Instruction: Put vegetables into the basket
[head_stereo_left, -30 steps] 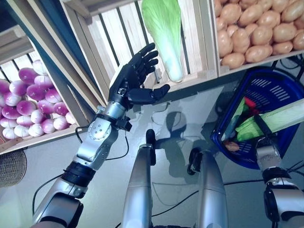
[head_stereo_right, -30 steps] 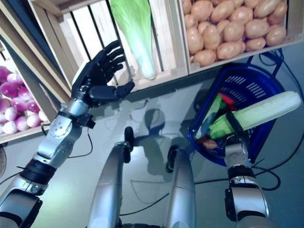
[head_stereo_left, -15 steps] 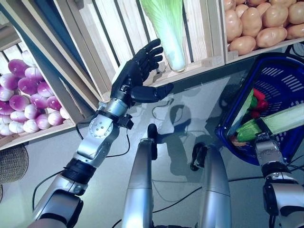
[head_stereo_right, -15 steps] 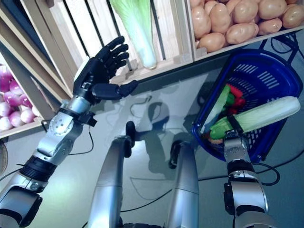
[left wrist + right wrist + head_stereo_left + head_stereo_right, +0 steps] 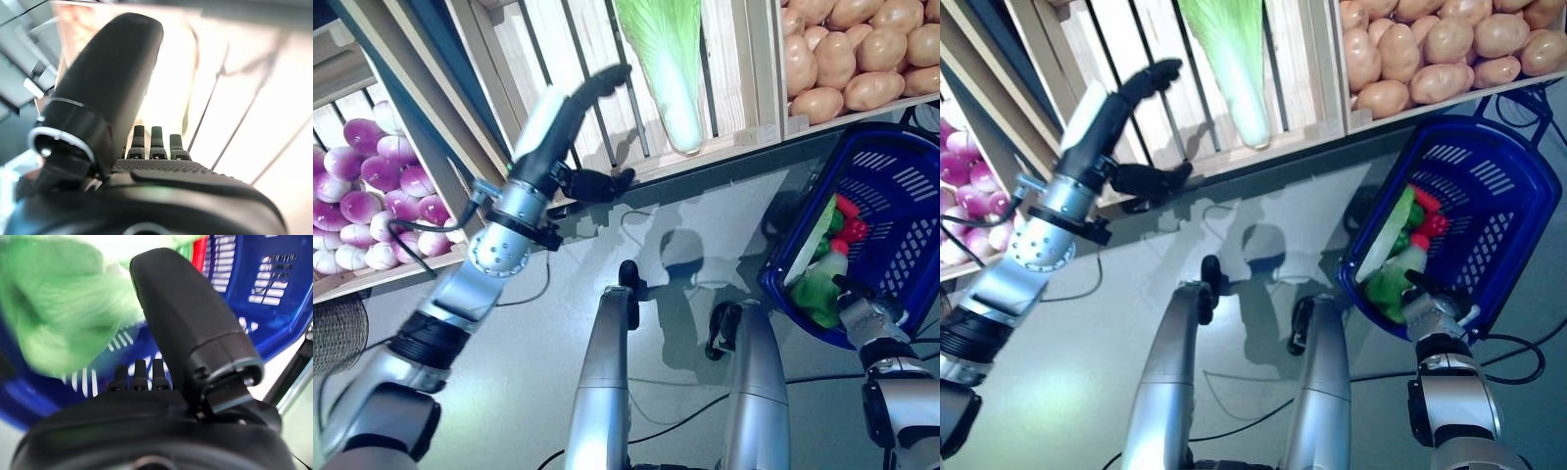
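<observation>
The blue basket stands on the floor at the right. A green, leafy Chinese cabbage lies in it with its leafy end at the near rim, beside a long pale green vegetable and a red pepper. My right hand is open at the basket's near rim, right by the cabbage; in the right wrist view the cabbage lies just past the straight fingers. My left hand is open and empty, raised against the wooden crate's slats, left of another Chinese cabbage in that crate.
The wooden stand's crates run across the back, above the grey floor. A woven basket sits at the far left. The crate's front ledge is just below my left hand.
The cabbage has left my right hand and dropped into the basket. My left hand has turned edge-on and moved a little lower over the crate slats.
</observation>
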